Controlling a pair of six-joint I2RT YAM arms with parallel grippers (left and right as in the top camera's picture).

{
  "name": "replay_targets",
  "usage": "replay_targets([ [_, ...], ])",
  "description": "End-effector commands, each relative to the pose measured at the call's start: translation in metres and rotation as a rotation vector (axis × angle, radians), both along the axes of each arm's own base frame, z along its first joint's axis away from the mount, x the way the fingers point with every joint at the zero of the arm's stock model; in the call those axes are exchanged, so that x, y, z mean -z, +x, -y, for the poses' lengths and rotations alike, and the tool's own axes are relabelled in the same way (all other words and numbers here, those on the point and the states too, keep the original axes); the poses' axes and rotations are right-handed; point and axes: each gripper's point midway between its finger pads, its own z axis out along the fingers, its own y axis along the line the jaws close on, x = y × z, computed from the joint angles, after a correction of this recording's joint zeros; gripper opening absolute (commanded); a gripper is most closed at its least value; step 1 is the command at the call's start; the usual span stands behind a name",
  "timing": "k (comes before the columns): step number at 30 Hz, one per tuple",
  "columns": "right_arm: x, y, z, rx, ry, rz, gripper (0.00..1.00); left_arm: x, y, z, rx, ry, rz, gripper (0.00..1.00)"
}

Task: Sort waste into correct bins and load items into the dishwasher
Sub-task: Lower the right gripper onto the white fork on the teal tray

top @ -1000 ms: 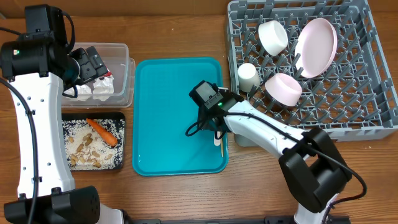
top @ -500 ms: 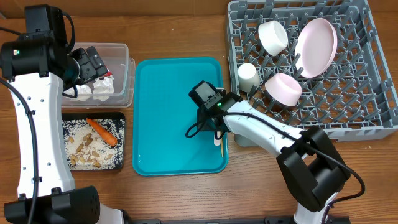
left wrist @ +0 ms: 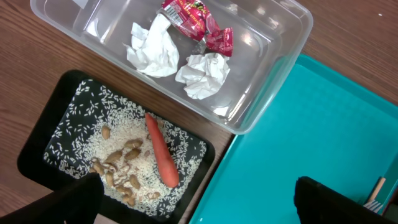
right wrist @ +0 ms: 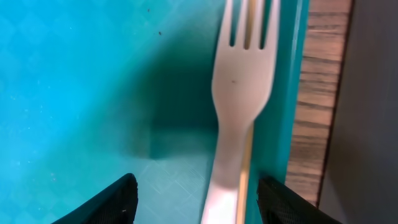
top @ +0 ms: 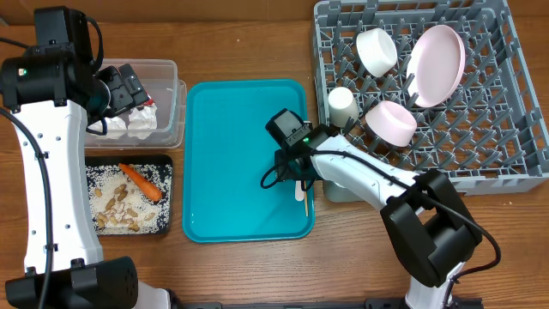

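White fork (right wrist: 241,93) lies atop chopstick (right wrist: 247,168) between spread fingers of right hand (right wrist: 198,198).

The fork (right wrist: 242,81) runs off the right wrist view's bottom edge, covering part of the chopstick (right wrist: 247,174)

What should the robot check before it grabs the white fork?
1. Right gripper open and straddling the fork: ok.
2. Fork lying by itself: not ok, the chopstick lies along it, so both might get pinched.
3. Room around the fork: not ok, it sits right beside the teal tray rim.
4. Free pegs in the dish rack: ok.
5. Left gripper empty and far from the fork: ok.
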Motion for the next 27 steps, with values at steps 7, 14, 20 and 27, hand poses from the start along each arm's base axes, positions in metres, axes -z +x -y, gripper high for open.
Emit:
replay_targets([
  [7, 0.011, -0.001, -0.014, -0.126, 0.018, -0.062, 0.65, -0.008, 0.0, 0.0, 0.017, 0.016, 0.019, 1.0],
  [14, 0.009, -0.001, -0.017, -0.132, 0.018, -0.056, 0.64, -0.008, 0.0, 0.0, 0.017, 0.016, 0.019, 1.0],
  [20, 0.003, 0.01, -0.008, -0.114, -0.042, -0.009, 0.65, -0.008, 0.0, 0.0, 0.018, 0.015, 0.019, 1.0],
  [27, -0.02, 0.027, 0.001, -0.072, -0.118, 0.052, 0.69, -0.008, 0.0, 0.0, 0.017, 0.016, 0.019, 1.0],
])
